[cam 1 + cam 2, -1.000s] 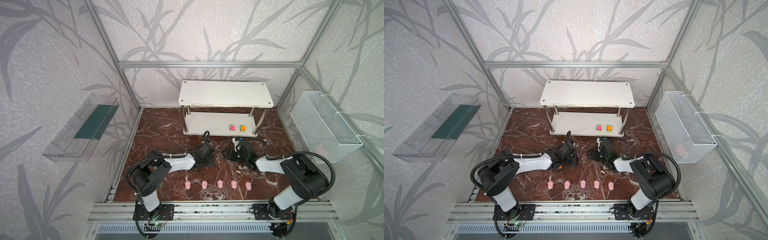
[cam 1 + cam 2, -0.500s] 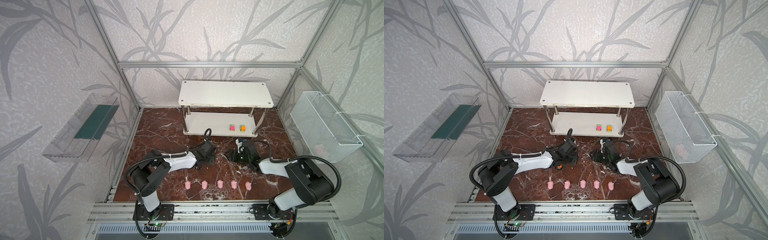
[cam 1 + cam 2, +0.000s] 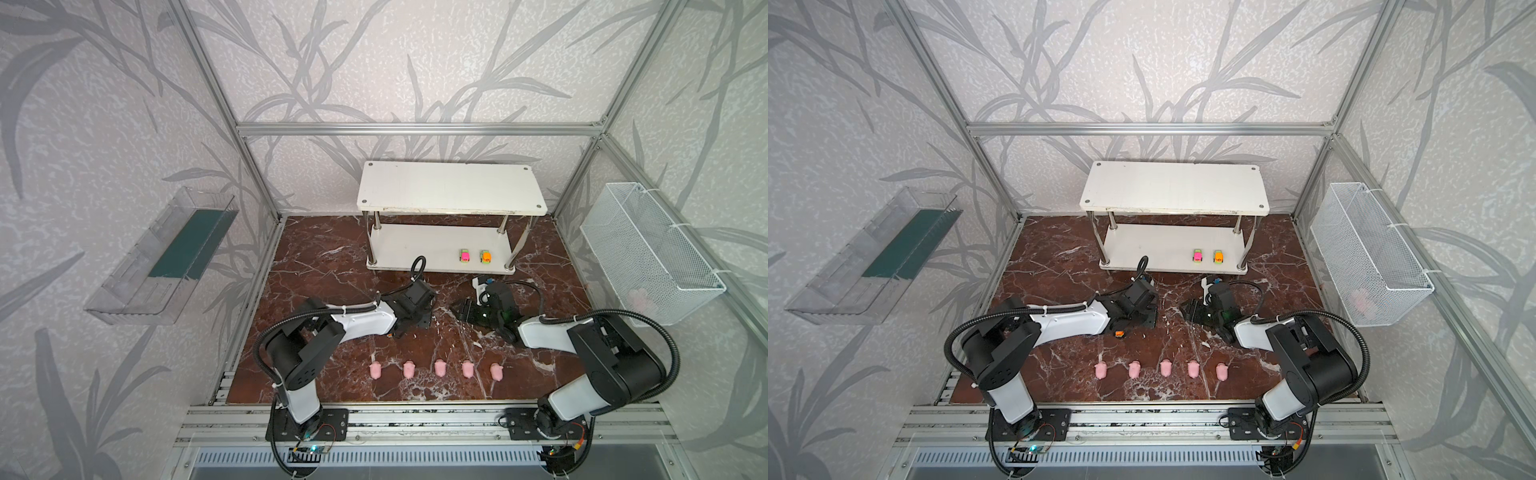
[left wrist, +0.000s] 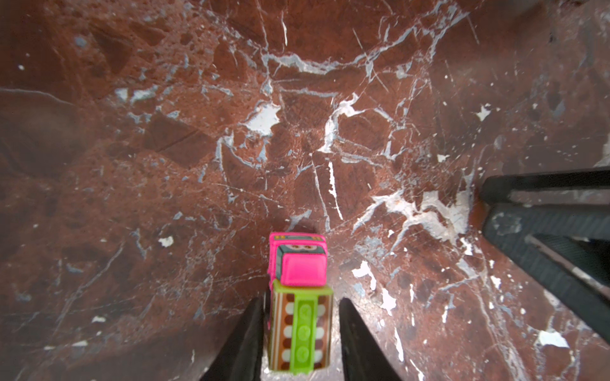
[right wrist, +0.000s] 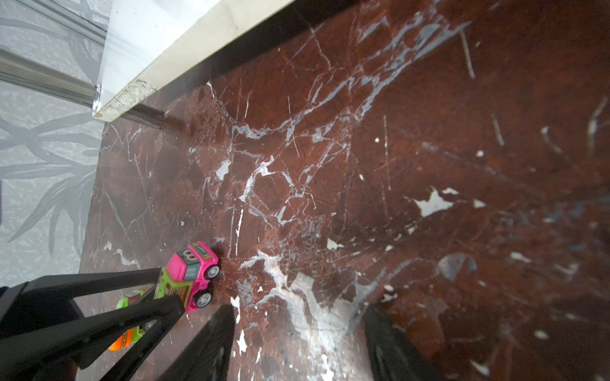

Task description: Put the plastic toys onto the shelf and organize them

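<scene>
Five pink pigs [image 3: 440,368] stand in a row along the near edge of the bench [image 3: 332,266]. Farther in, the left pincer [image 4: 302,303] straddles a pink-and-green car [image 4: 298,260] on the bench; I cannot tell whether it grips. To its right, the right pincer [image 5: 300,310] stands open and empty. On the lower tier of the far shelf [image 3: 449,187] sit a pink car [image 3: 465,255] and an orange car [image 3: 485,255].

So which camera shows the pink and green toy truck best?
Left wrist view: the pink toy truck sits close, sharp, seen from above. The right wrist view shows its side, partly behind the left gripper. Both top views hide it.
</scene>
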